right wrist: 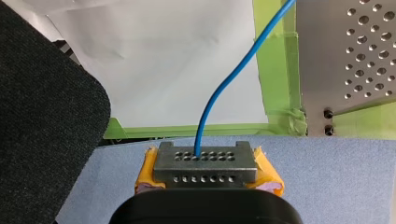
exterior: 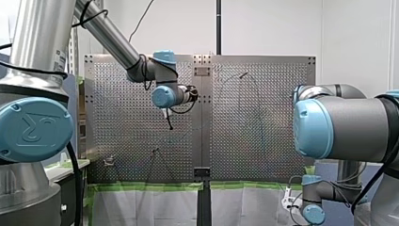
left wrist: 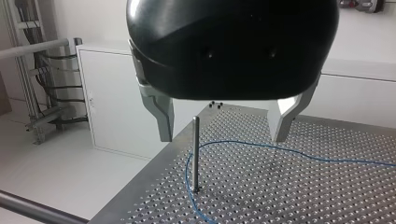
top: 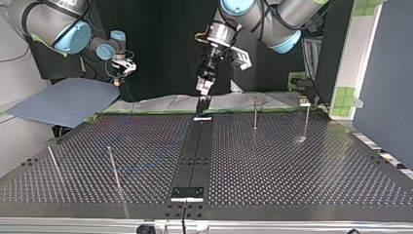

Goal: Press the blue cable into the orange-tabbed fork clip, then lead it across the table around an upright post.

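Observation:
In the left wrist view my left gripper [left wrist: 223, 138] hangs open above the perforated table, its metal fingers [left wrist: 161, 116] empty. Just ahead of it an upright post [left wrist: 195, 154] stands near the table's corner, and the blue cable [left wrist: 289, 151] curves around the post's foot and runs off across the plate. My right gripper [right wrist: 205, 170], with yellow pads, is shut on the blue cable [right wrist: 224, 93] off the table's edge over a blue sheet. The top view shows my left gripper [top: 203, 87] above the far edge and my right gripper [top: 124, 66] at the far left. A small clip [top: 304, 101] sits at the far right.
More thin posts stand on the table [top: 292, 170]: one far right [top: 255, 112] and two at the near left [top: 114, 170]. A black strip [top: 195, 151] runs down the middle. Green tape and white sheeting line the far edge. The blue sheet [top: 63, 100] lies beyond the far left corner.

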You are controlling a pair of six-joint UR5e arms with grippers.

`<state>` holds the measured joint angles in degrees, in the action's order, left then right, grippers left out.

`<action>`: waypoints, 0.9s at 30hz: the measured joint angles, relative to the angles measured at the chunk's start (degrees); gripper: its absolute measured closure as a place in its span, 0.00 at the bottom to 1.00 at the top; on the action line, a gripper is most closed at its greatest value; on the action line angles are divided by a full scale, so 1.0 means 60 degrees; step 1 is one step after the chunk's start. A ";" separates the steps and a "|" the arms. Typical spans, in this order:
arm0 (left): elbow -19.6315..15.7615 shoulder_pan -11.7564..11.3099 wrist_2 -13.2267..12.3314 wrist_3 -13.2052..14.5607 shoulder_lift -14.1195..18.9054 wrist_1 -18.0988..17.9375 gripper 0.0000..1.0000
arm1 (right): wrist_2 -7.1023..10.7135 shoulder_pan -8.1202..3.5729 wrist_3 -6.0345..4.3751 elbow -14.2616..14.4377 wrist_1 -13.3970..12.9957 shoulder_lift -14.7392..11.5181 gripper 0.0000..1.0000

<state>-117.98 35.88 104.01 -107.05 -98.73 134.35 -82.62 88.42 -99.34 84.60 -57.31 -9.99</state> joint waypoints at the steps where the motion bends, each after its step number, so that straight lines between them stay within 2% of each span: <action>1: -0.0072 0.0000 0.0000 0.0000 0.0000 -0.0071 0.01 | -0.0001 0.0000 -0.0001 0.0000 0.0000 0.0000 1.00; 11: -0.1011 -0.0016 0.0059 0.0038 -0.0003 -0.1007 0.01 | 0.0000 0.0014 0.0000 0.0000 -0.0001 0.0000 1.00; 17: -0.1516 -0.0066 0.0156 0.0275 -0.0007 -0.1473 0.01 | 0.0000 0.0027 0.0001 0.0000 0.0000 -0.0001 1.00; 23: -0.1973 -0.0095 0.0468 0.0673 -0.0010 -0.1258 0.01 | -0.0001 0.0034 0.0001 -0.0003 -0.0010 0.0000 1.00; 27: -0.2257 -0.0127 0.0506 0.0804 -0.0010 -0.0990 0.01 | 0.0000 0.0037 0.0030 -0.0004 -0.0006 0.0000 1.00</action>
<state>-131.52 35.12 107.05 -102.23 -98.79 128.41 -82.63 88.64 -99.16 84.58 -57.35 -9.99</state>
